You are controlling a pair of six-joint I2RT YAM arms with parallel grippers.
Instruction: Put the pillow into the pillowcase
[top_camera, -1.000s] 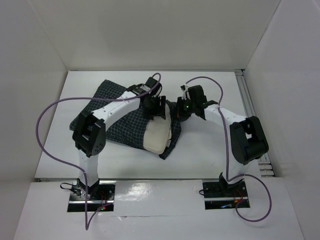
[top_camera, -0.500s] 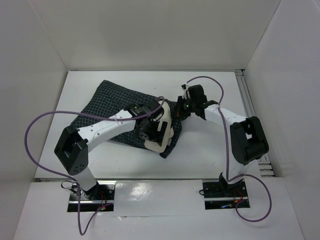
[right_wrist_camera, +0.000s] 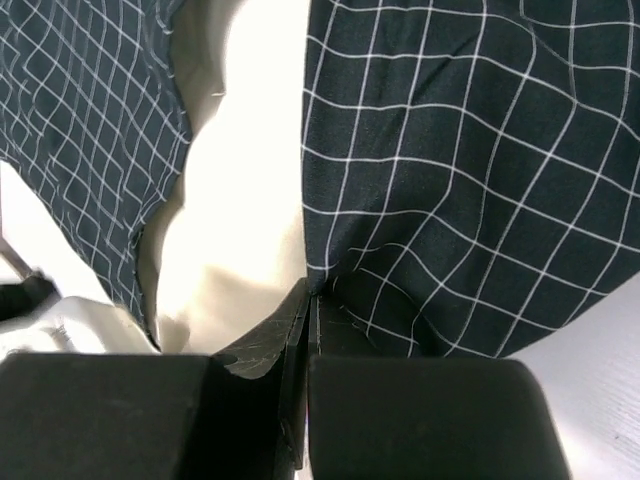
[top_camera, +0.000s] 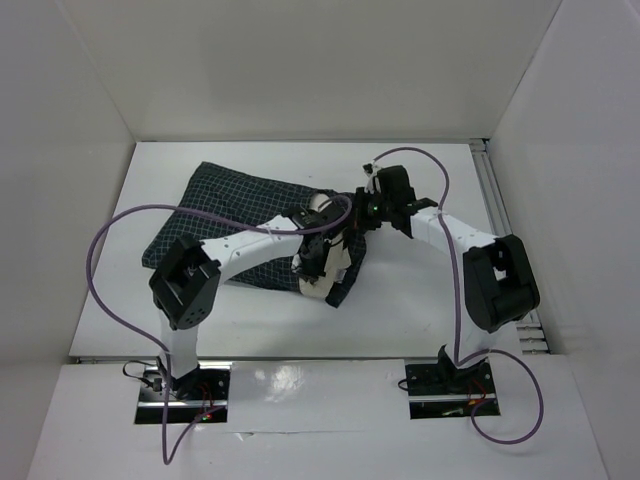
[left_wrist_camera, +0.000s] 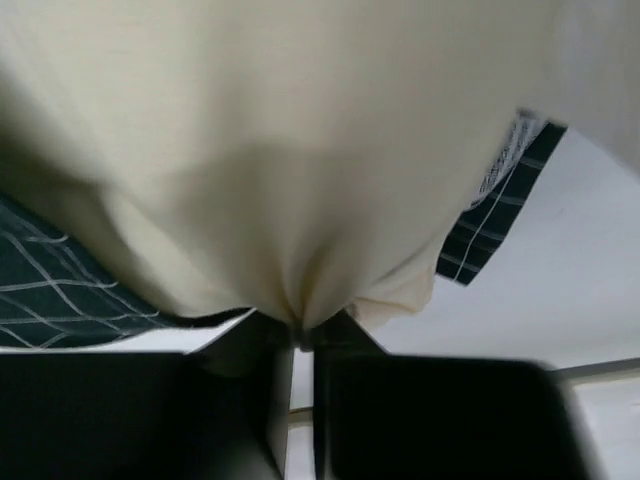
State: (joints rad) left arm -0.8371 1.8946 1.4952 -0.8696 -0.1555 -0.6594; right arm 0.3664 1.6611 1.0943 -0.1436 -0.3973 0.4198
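Note:
The dark checked pillowcase (top_camera: 235, 215) lies crumpled across the middle of the table, its open end to the right. Only a small cream end of the pillow (top_camera: 318, 288) shows at that opening. In the left wrist view the pillow (left_wrist_camera: 280, 140) fills the top, and my left gripper (left_wrist_camera: 300, 335) is shut on a pinch of its cream fabric. From above, the left gripper (top_camera: 318, 265) sits at the pillow's near end. My right gripper (right_wrist_camera: 311, 295) is shut on the pillowcase (right_wrist_camera: 450, 170) at the hem of its opening, with the pillow (right_wrist_camera: 240, 200) showing inside.
The white table (top_camera: 430, 300) is boxed in by white walls at the back and on both sides. A metal rail (top_camera: 495, 195) runs along the right edge. Purple cables loop above both arms.
My left gripper came down from the pillowcase's top to the pillow's near end, then closed on the pillow. Less cream pillow shows outside the case. The right gripper kept its hold.

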